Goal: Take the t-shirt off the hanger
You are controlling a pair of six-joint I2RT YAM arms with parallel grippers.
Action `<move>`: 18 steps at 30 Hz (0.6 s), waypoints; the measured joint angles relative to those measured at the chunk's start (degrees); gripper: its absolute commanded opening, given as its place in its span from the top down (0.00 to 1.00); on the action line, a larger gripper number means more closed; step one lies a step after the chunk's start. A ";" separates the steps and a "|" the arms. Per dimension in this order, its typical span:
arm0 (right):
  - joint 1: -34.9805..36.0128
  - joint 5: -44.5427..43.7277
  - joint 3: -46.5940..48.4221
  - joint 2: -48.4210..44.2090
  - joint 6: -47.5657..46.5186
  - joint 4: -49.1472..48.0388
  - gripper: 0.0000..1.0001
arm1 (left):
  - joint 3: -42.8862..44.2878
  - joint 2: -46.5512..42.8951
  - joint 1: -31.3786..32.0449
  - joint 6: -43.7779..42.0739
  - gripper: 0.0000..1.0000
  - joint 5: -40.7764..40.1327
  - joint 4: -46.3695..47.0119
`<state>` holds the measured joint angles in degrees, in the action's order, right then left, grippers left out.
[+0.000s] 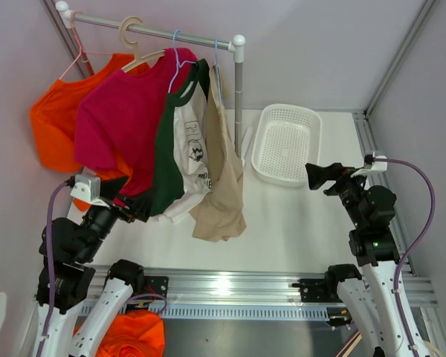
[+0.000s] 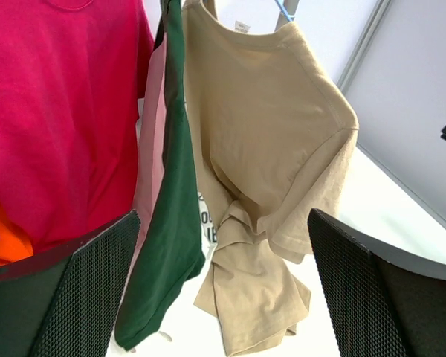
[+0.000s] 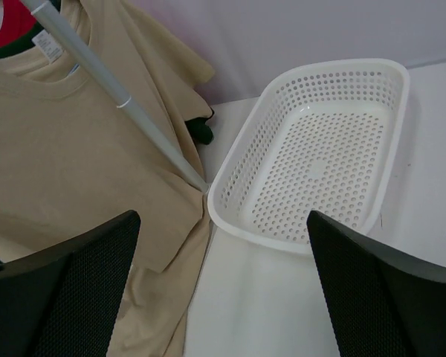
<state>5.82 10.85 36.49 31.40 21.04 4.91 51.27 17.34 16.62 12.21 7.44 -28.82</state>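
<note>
The task is being judged as not yet begun: four garments are hanging from the rail (image 1: 163,31), and none is being touched by either arm. The beige t-shirt (image 1: 221,171) at the right end of the row is being taken as the likely target, since both wrist cameras are being pointed at it. This is a judgement, as the task sentence names no colour.

The beige t-shirt is being carried by a blue hanger (image 1: 217,53), just beside the rack's upright post and next to the green-and-white shirt (image 1: 180,149). A crimson t-shirt (image 1: 123,111) and an orange t-shirt (image 1: 56,119) are hanging further left. The neckline is being kept around the hanger. The body is hanging limp, twisted and bunched into folds towards the hem, with one sleeve drooping outward. The hem is hanging close to the table (image 1: 297,223); whether it touches cannot be told.

The left gripper (image 1: 130,207) is being held near the lower edges of the hanging shirts with its jaws spread wide and nothing between them. The right gripper (image 1: 321,177) is being held above the near corner of the white perforated basket (image 1: 291,107), jaws likewise apart and empty.

Everything is being left to do: grasping the cloth, working the neckline off the hanger, and pulling the shirt clear.
</note>
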 measured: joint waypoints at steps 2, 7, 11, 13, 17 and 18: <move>0.00 -1.73 0.02 -0.33 1.44 0.07 0.01 | -0.09 0.00 -0.20 0.37 0.00 0.52 0.48; 0.00 -5.86 0.07 -0.96 6.23 0.09 0.00 | 0.96 2.60 -0.31 1.25 0.01 5.07 1.09; 0.00 -5.90 0.31 -0.33 7.69 0.81 0.00 | 4.22 7.37 -0.31 1.16 0.01 9.20 1.29; 0.00 -5.92 0.35 -0.13 7.85 1.18 0.00 | 6.01 8.87 -0.31 0.85 0.01 10.05 1.38; 0.00 -5.97 0.70 -0.13 7.72 1.81 0.00 | 10.29 11.96 -0.31 1.29 0.00 8.98 1.20; 0.00 -6.03 0.83 -0.17 7.65 1.86 0.01 | 12.31 13.77 -0.31 1.49 0.00 8.17 1.01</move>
<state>5.82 4.82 37.32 31.22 28.69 6.76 63.57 31.11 16.32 13.69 15.62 -27.81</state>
